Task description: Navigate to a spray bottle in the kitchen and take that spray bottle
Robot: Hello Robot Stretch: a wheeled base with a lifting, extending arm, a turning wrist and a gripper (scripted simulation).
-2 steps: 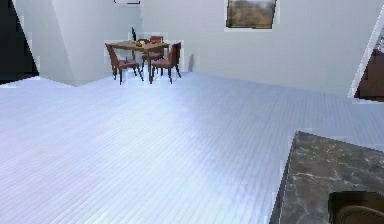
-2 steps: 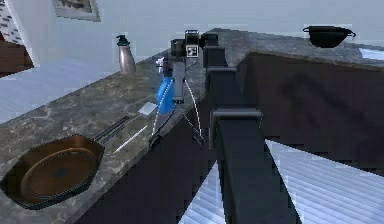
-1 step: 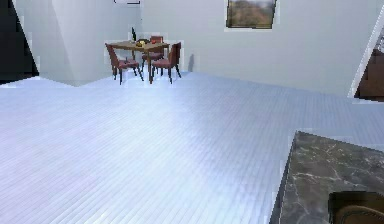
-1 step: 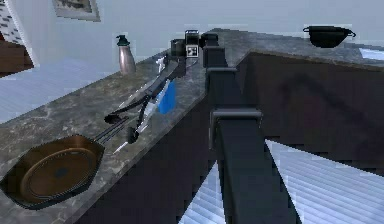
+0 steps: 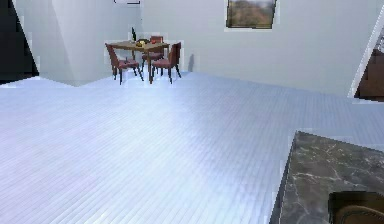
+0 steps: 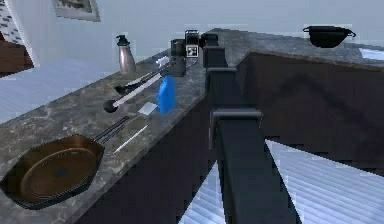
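A small blue bottle (image 6: 167, 95) stands on the dark stone counter (image 6: 60, 115) near its front edge. Farther out on the counter stands a taller grey bottle with a dark nozzle-like top (image 6: 125, 55). The arm's dark bar (image 6: 235, 140) rises from the bottom edge and ends at two white marked squares beside the blue bottle. My gripper (image 6: 138, 84) reaches left of them, low over the counter, between the two bottles. Its two dark-tipped fingers are spread open, so it holds nothing.
A brown frying pan (image 6: 55, 170) and a flat utensil (image 6: 128, 135) lie on the counter. A black bowl (image 6: 328, 36) sits on the far counter. Ahead lies open pale floor (image 5: 150, 140), a dining table with chairs (image 5: 145, 52) and a counter corner (image 5: 330, 175).
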